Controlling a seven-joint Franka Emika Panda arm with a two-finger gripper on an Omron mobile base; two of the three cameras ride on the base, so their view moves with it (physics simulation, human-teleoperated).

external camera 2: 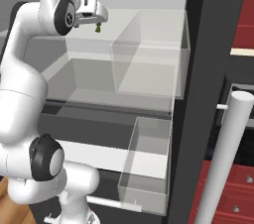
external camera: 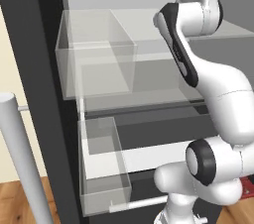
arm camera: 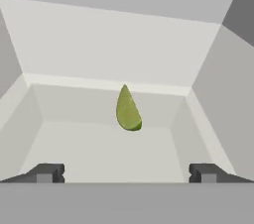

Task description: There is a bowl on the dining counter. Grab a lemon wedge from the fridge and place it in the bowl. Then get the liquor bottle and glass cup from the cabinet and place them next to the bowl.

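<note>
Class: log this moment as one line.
stage: reaching into fridge | claw: open, holding nothing | lemon wedge: ahead on shelf

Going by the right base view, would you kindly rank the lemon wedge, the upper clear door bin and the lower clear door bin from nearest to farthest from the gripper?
1. Lemon wedge, just beyond the open gripper, between its fingers' line.
2. Upper clear door bin, to the right, at shelf height.
3. Lower clear door bin, well below, near the fridge door's bottom.
</note>
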